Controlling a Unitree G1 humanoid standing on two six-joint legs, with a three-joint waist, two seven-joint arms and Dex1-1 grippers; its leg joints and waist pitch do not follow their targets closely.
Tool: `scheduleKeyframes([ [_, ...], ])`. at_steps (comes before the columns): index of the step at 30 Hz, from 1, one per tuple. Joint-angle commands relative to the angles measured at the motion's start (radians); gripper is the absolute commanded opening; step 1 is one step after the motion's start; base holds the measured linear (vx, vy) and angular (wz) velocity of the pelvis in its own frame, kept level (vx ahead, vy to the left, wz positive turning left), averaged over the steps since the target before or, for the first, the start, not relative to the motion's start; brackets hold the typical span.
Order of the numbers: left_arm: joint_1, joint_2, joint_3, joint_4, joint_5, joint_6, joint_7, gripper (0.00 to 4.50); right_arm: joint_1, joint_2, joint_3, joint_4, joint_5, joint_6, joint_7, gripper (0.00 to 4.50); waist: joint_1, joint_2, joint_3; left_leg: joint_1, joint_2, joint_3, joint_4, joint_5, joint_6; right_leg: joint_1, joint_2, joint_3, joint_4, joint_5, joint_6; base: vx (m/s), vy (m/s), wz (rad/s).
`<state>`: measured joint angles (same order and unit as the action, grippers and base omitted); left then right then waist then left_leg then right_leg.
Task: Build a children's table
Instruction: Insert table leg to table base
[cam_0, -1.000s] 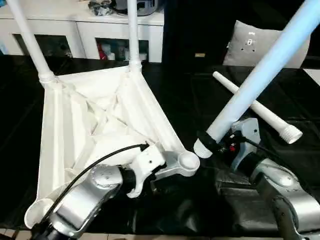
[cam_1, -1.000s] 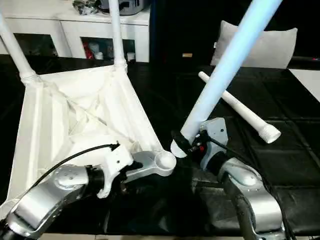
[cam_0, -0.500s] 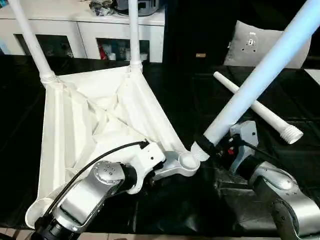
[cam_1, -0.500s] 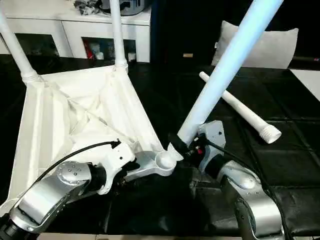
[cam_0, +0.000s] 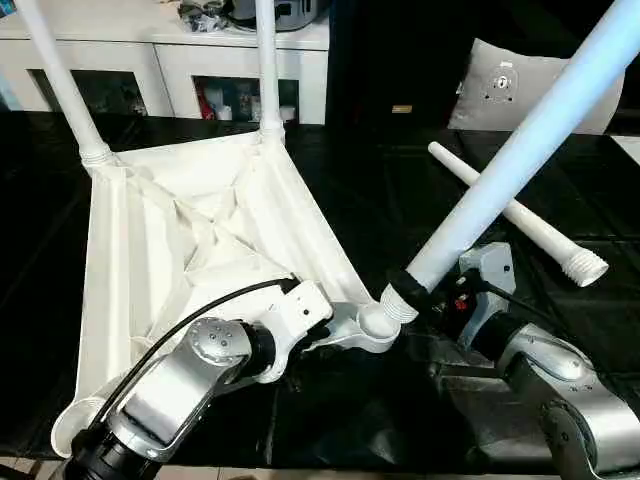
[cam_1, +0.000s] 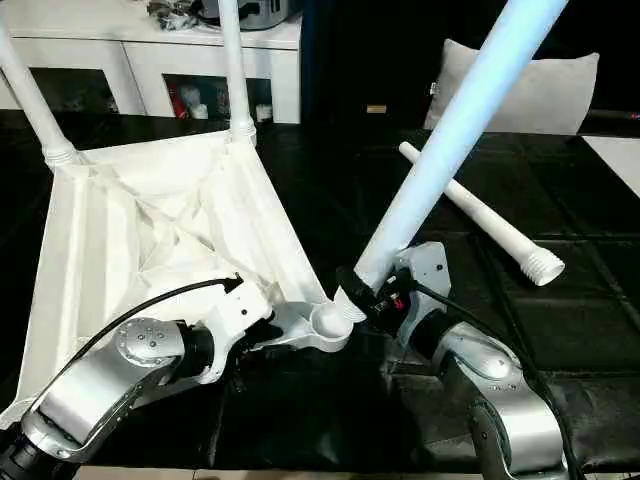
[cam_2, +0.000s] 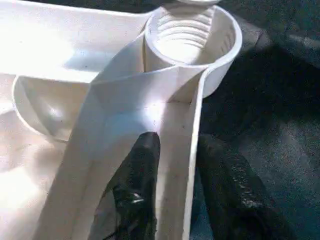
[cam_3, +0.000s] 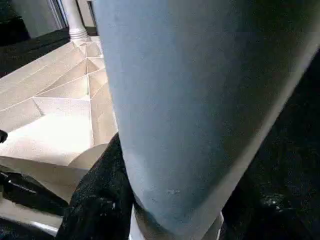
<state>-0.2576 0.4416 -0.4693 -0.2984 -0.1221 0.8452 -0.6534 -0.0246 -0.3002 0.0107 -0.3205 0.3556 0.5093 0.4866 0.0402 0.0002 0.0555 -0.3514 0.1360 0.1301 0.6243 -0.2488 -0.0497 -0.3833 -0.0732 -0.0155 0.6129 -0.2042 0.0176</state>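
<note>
- Black glossy table carries the work in the left eye view, with white cabinets (cam_0: 150, 50) behind and a grey-white cushion (cam_0: 510, 85) at the far right; the table top (cam_0: 190, 230) lies ribbed side up, two legs already standing in its far corner sockets (cam_0: 95, 152), and a spare leg (cam_0: 515, 215) lying flat well to the right
- Same view: the right gripper (cam_0: 430, 292) holds the third leg (cam_0: 520, 150) near its threaded end, the leg's long axis slanting up and away to the right, its tip touching or just above the rim of the near corner socket (cam_0: 375, 320); the leg looks too tilted to thread, so my guess is it must be stood upright over the socket first
- Left wrist view: the left gripper (cam_2: 172, 192) straddles the top's thin edge wall (cam_2: 192, 150) just behind the threaded socket (cam_2: 192, 32), one black finger (cam_2: 137, 185) inside, the other outside, narrowed around the wall to steady it; whether both pads press I cannot tell
- Right wrist view: the leg (cam_3: 200, 100) sits clamped between the right gripper's dark fingers (cam_3: 97, 200), the ribbed underside (cam_3: 65, 95) beyond; nothing blocks the socket
</note>
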Motion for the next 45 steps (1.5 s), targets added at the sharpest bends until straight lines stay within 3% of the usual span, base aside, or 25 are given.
scheduleKeyframes([
  [1,-0.014,0.006,-0.008,0.012,0.008,-0.009,-0.006,1.02,0.005,-0.002,0.009,-0.033,0.004,-0.011,0.001,1.89,0.004,0.004,-0.047,-0.008,0.067,-0.016,-0.096,-0.094,0.022,0.045,-0.061,0.035,-0.065,-0.130,-0.249,0.000,0.000,0.00],
  [11,-0.003,0.018,-0.014,0.024,0.009,-0.031,-0.022,0.32,-0.018,-0.010,0.025,-0.024,0.017,0.008,0.029,1.89,0.005,0.000,-0.046,-0.009,0.066,-0.016,-0.096,-0.095,0.026,0.045,-0.061,0.035,-0.066,-0.143,-0.244,0.000,0.000,0.00],
  [15,-0.006,0.028,0.000,0.074,-0.002,-0.103,-0.058,0.01,-0.052,-0.025,0.050,-0.002,0.033,0.030,0.076,1.89,0.003,-0.003,-0.046,-0.009,0.066,-0.016,-0.096,-0.090,0.033,0.044,-0.061,0.035,-0.066,-0.145,-0.242,0.000,0.000,0.00],
  [19,-0.027,0.077,0.024,0.177,0.009,-0.246,-0.123,0.00,-0.125,-0.044,0.084,0.075,0.020,0.035,0.127,1.89,-0.001,-0.008,-0.045,-0.008,0.063,-0.012,-0.096,-0.109,0.035,0.041,-0.062,0.036,-0.069,-0.183,-0.239,0.000,0.000,0.00],
  [22,-0.039,0.096,0.051,0.239,-0.019,-0.376,-0.212,0.00,-0.184,-0.060,0.112,0.142,0.009,0.036,0.181,1.89,0.003,-0.014,-0.044,-0.007,0.064,-0.012,-0.102,-0.145,0.028,0.039,-0.066,0.038,-0.078,-0.283,-0.216,0.000,0.000,0.00],
  [24,-0.049,0.102,0.054,0.275,-0.020,-0.429,-0.244,0.00,-0.215,-0.066,0.121,0.173,0.010,0.050,0.204,1.89,0.005,-0.011,-0.046,-0.007,0.063,-0.011,-0.100,-0.129,0.030,0.036,-0.066,0.038,-0.077,-0.276,-0.214,0.000,0.000,0.00],
  [35,-0.080,0.124,0.022,0.359,0.011,-0.558,-0.344,0.00,-0.297,-0.104,0.187,0.253,0.009,0.065,0.313,1.89,0.024,-0.019,-0.056,-0.007,0.069,0.005,-0.099,-0.055,0.042,0.036,-0.065,0.035,-0.063,-0.171,-0.226,0.000,0.000,0.00],
  [41,-0.101,0.109,0.010,0.388,0.024,-0.601,-0.373,0.00,-0.324,-0.107,0.229,0.285,-0.008,0.064,0.356,1.89,0.033,-0.019,-0.055,-0.006,0.071,0.012,-0.098,-0.066,0.036,0.032,-0.064,0.035,-0.063,-0.191,-0.228,0.000,0.000,0.00],
  [45,-0.106,0.100,0.023,0.414,0.030,-0.624,-0.376,0.00,-0.334,-0.126,0.250,0.289,-0.028,0.060,0.378,1.89,0.040,-0.019,-0.053,-0.004,0.073,0.013,-0.101,-0.099,0.019,0.029,-0.066,0.037,-0.067,-0.247,-0.210,0.000,0.000,0.00],
])
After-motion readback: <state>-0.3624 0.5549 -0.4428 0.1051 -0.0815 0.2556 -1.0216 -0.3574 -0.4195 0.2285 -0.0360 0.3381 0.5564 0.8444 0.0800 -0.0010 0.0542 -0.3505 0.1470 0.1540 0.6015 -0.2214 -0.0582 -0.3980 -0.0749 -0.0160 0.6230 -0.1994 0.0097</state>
